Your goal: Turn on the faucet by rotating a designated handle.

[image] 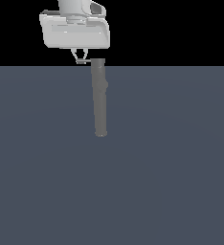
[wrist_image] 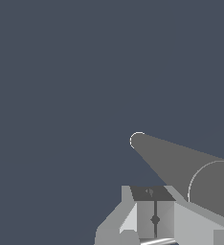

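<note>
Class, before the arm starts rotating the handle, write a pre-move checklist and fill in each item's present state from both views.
1. Gripper at the faucet's top end: ok.
2. Handle lies between the fingertips: not ok, the fingers are shut together.
3. Fingers actually pressing on the handle: cannot tell.
4. Faucet standing upright: ok.
5. Floor around the faucet shows no obstacles: ok.
6. Handle visible in wrist view: partly, at the bottom edge.

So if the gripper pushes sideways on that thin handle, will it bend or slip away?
Probably stiff: the handle renders as a straight thin rod off the faucet. Being so thin and smooth, it may slip from the gripper, whose fingertips sit right at it. Actual contact is unclear.
</note>
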Controlling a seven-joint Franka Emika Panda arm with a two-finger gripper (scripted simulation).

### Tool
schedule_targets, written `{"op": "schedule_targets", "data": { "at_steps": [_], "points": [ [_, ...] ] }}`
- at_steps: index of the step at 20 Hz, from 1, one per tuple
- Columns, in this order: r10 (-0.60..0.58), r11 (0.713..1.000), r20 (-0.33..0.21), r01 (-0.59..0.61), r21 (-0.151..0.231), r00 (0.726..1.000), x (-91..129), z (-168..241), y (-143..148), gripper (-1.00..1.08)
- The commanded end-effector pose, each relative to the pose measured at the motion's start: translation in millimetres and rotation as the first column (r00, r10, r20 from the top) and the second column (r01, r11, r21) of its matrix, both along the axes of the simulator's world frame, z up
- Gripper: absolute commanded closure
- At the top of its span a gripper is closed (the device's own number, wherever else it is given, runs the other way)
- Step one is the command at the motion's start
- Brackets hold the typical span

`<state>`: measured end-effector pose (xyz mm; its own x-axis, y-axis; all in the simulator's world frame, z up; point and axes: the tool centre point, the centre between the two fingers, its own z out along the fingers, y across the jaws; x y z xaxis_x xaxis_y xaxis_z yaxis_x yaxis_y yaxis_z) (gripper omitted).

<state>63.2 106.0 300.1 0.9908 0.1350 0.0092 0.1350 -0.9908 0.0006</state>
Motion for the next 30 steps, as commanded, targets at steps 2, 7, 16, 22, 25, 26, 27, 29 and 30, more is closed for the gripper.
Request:
{"op": "schedule_targets", "data": {
  "at_steps": [2,7,16,22,25,26,27,29,30],
  "points": [
    [0.000,1.000,-0.001,0.000,0.000,1.000,-5,0,-3,1.08],
    [0.000,1.000,-0.003,0.000,0.000,1.000,-19,0,-10,1.08],
    [0.001,1.000,-0.008,-0.001,-0.001,1.000,-45,0,-24,1.08],
    [0.005,1.000,-0.001,-0.005,0.001,1.000,-44,-1,-37,1.08],
    [0.003,1.000,-0.005,-0.003,0.000,1.000,-49,0,-54,1.08],
    [0.003,1.000,-0.006,-0.003,0.000,1.000,-51,0,-59,1.08],
    [0.002,1.000,-0.007,-0.002,0.000,1.000,-53,0,-65,1.08],
    [0.002,1.000,-0.008,-0.002,0.000,1.000,-55,0,-71,1.08],
    [0.038,0.999,0.001,-0.038,0.006,0.999,-50,-1,-43,1.08]
  ]
}}
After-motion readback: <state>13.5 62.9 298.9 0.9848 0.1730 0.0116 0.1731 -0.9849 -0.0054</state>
